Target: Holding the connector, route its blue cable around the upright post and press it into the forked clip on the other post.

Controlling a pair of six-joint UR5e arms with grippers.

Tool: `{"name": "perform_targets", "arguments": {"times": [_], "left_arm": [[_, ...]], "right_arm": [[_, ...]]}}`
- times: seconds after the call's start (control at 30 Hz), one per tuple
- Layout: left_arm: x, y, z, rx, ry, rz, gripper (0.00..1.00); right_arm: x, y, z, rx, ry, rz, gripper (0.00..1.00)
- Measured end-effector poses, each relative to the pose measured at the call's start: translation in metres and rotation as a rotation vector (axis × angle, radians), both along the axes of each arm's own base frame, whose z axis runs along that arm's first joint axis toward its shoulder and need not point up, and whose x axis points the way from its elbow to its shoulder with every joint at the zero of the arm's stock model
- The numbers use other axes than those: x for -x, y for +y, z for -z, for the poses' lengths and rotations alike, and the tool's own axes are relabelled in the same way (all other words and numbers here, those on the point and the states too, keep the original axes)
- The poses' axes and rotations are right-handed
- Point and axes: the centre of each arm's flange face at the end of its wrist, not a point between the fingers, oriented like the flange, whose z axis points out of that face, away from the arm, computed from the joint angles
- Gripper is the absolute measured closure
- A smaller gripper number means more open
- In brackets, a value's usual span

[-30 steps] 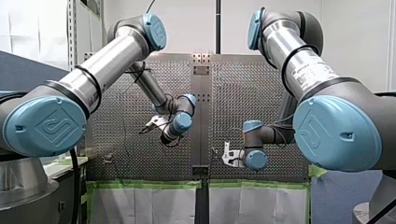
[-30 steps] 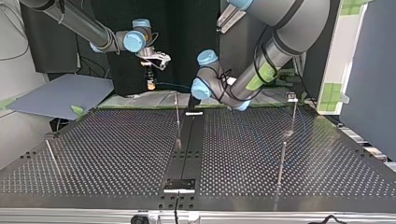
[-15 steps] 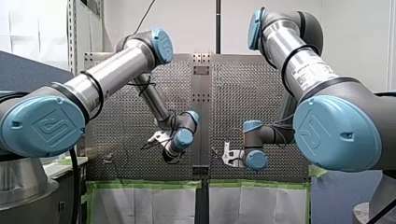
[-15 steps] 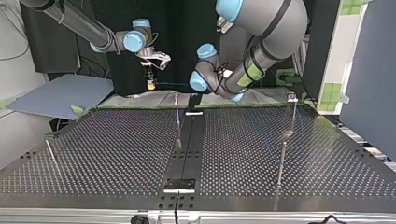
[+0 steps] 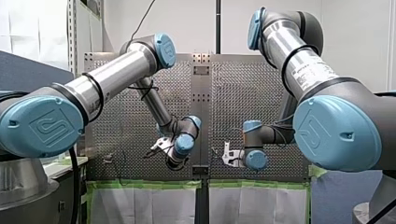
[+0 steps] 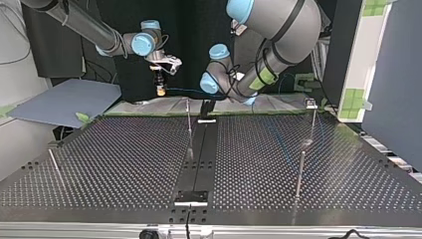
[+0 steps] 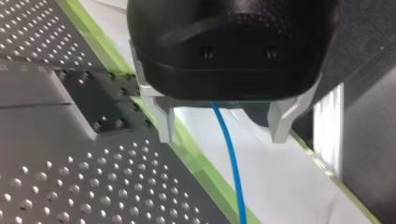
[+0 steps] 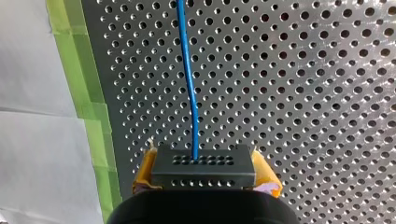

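My right gripper [image 8: 205, 163] is shut on a grey perforated connector [image 8: 203, 169], its yellow pads [image 8: 144, 171] against the connector's two sides. The blue cable [image 8: 187, 74] leaves the connector and runs ahead across the upright perforated panel. In the top view this gripper [image 6: 159, 82] hangs above the panel's far edge at the left. My left gripper [image 7: 224, 133] is open, and the blue cable [image 7: 232, 163] passes loose between its metal fingers [image 7: 166, 125]. It hovers low over the far edge near the middle [image 6: 206, 107]. An upright post [image 6: 189, 125] stands just in front.
A post with a small head [image 6: 312, 114] stands at the top view's far right, with another plain post [image 6: 299, 174] nearer and one [image 6: 54, 164] at the near left. Green tape and white sheeting [image 7: 280, 186] border the panel's far edge. A dark seam plate [image 6: 199, 154] runs down the middle.
My left arm has swung down and toward the panel's far edge, bringing its open gripper lower and nearer the middle. My right arm and the connector have not moved.
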Motion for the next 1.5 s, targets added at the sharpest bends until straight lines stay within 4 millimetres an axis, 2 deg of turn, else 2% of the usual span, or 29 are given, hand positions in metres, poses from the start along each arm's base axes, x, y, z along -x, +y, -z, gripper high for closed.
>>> {"name": "perform_targets", "arguments": {"times": [0.4, 0.73, 1.0, 1.3, 1.5], "left_arm": [[0.001, -0.014, 0.004, 0.145, -0.004, 0.030, 0.00], [-0.007, -0.026, 0.006, 0.295, -0.053, 0.051, 0.00], [-0.012, -0.023, 0.012, 0.395, -0.074, 0.054, 0.00], [-0.001, -0.015, 0.029, 0.502, -0.063, 0.058, 0.00], [0.005, -0.019, 0.035, 0.578, -0.064, 0.076, 0.00]], "right_arm": [[0.002, -0.001, 0.000, 0.000, 0.003, 0.003, 1.00], [0.001, -0.002, 0.000, 0.001, 0.005, -0.012, 1.00], [0.005, -0.004, 0.000, -0.004, 0.005, -0.018, 1.00], [0.011, -0.009, 0.001, -0.014, 0.001, -0.034, 1.00], [0.012, -0.011, 0.001, -0.020, -0.011, -0.065, 1.00]]}}
